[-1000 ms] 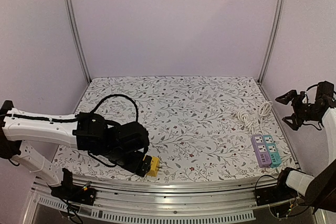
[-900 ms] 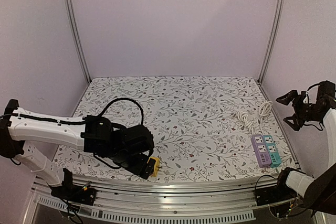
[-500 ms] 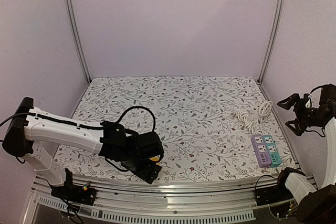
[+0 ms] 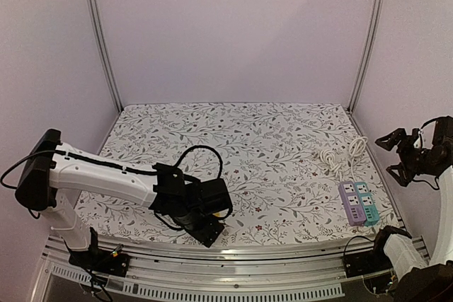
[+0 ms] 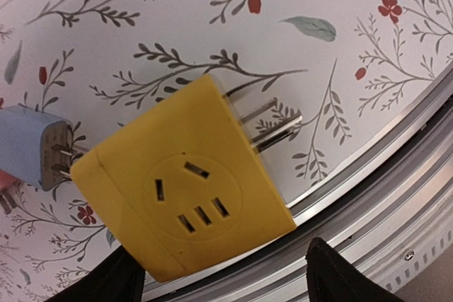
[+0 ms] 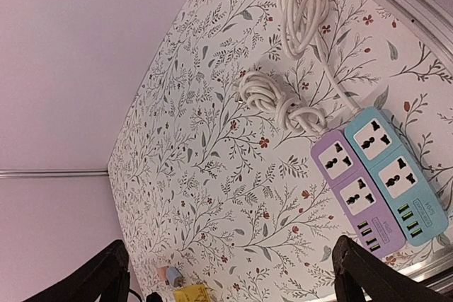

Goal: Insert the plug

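Sliding rightward along the near edge over the past second, the left gripper (image 5: pixel 223 277) now sits over the yellow plug (image 5: pixel 184 189), which a moment ago lay in plain sight just to its right and is now almost hidden under the arm in the overhead view. Its wrist camera shows the fingers (image 5: pixel 113 281) spread wide on either side of the yellow body, not closed on it. The plug lies flat on the table (image 4: pixel 269 139), so I judge the grasp about to be made, not yet done. A small blue piece (image 5: pixel 32 146) with its own pins lies just beside the plug's left end; whether the two touch I cannot tell, and it may get dragged along. The plug's near side lies close to the aluminium rail (image 5: pixel 396 175), which leaves little room on that side for a finger. Across the bare middle of the cloth, well apart from the plug, lies the coiled white cord (image 4: pixel 340 157), and just in front of it the power strip (image 4: pixel 358 203), purple and teal, sockets facing up and uncovered. Furthest right, the right gripper (image 4: pixel 400 157) has drifted slightly outward and hangs in the air past the table's edge, fingers apart and holding nothing, clear of the carry to the strip.
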`<action>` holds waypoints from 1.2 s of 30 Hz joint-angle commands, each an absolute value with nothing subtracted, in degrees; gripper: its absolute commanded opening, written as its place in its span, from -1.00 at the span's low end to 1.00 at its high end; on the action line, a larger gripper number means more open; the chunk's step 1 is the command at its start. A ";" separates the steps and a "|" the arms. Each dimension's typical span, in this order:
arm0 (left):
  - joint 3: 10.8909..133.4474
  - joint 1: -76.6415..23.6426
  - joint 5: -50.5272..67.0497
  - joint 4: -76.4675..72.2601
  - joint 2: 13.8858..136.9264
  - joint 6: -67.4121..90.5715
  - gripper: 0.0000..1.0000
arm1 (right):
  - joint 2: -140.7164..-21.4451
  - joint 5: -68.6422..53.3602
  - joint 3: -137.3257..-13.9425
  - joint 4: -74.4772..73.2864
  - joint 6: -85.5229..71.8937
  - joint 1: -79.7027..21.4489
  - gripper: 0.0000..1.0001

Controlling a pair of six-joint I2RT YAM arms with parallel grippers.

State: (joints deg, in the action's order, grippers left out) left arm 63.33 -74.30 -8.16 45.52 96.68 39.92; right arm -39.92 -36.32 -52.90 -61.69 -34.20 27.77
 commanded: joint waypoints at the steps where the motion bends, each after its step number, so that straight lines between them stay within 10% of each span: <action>1: 65.63 -73.61 -9.76 47.30 97.12 39.33 0.59 | -40.63 -35.86 -53.14 -62.06 -34.45 27.58 0.98; 6: 66.96 -73.49 -12.95 49.73 95.77 43.41 0.79 | -40.96 -36.12 -52.93 -61.66 -34.52 27.51 0.98; 36: 74.00 -73.39 -16.37 55.14 104.29 53.90 0.46 | -42.39 -37.09 -52.91 -61.67 -33.28 27.51 0.98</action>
State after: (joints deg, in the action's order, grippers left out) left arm 72.49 -73.71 -14.68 53.10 102.69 53.04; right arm -41.78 -36.58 -52.90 -61.65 -34.20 27.77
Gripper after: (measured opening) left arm 0.734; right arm 0.989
